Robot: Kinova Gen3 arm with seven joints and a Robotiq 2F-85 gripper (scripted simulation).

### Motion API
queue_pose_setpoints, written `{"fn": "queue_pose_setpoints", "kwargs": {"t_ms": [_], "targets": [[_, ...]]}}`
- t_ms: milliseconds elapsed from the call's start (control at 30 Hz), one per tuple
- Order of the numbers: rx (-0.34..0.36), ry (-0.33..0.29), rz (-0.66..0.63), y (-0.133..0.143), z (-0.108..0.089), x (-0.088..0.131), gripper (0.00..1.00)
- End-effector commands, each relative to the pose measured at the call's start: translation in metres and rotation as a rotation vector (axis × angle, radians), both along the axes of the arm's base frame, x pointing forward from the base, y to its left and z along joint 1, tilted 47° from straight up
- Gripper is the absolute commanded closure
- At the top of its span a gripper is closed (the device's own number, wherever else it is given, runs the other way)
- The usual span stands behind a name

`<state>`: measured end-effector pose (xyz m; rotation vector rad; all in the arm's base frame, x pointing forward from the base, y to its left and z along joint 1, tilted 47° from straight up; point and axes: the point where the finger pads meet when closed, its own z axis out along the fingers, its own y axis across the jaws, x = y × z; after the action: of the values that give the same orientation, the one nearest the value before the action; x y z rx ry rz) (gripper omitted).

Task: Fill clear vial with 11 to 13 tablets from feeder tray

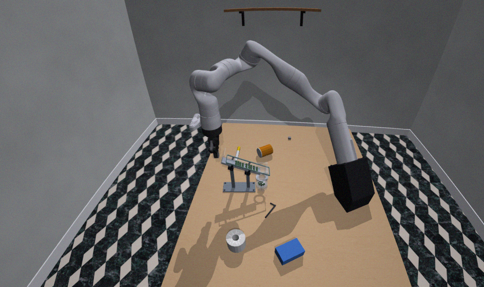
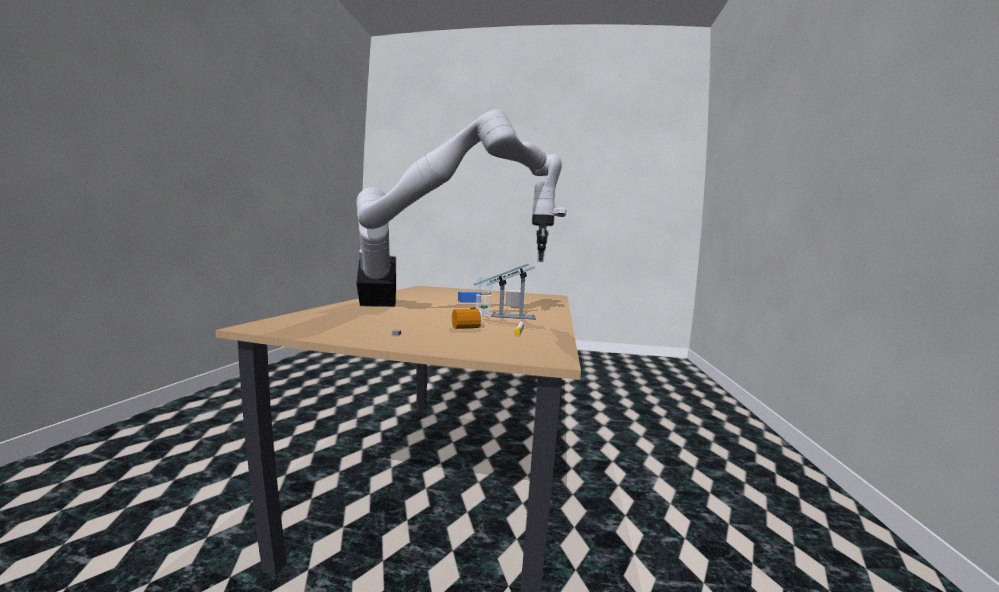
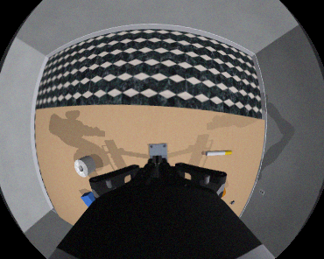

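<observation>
Top view: the black two-fingered pincer (image 1: 214, 154) hangs from the grey arm in the upper-left part of the wooden surface (image 1: 343, 249), its fingers closed together with nothing between them. The long, clear-walled feeder tray on its grey two-post stand (image 1: 245, 165) lies immediately to the lower right of the pincer in the frame; its long axis runs from the raised end at upper left, nearest the pincer, down to the low end at lower right, with a row of small dark green tablets (image 1: 246, 165) resting along its bed. The small clear vial (image 1: 261, 181) stands on the surface under that low end and shows a few green tablets inside; their number is too small to count here. In the exterior view the pincer (image 2: 540, 256) is seen above and just beyond the raised tray end (image 2: 521, 265), apart from it. The coming jog therefore appears to turn on bringing the closed fingertips down and toward the lower right onto this high end, the end farthest from the vial.
</observation>
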<state>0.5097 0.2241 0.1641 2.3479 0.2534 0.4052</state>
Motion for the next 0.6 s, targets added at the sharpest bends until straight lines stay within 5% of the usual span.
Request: {"fn": "queue_pose_setpoints", "kwargs": {"t_ms": [0,300,567], "targets": [[-0.003,0.002,0.004,-0.005,-0.003,-0.007,1.00],[-0.003,0.002,0.004,-0.016,-0.012,-0.022,1.00],[-0.003,0.002,0.004,-0.010,-0.007,-0.013,1.00]]}}
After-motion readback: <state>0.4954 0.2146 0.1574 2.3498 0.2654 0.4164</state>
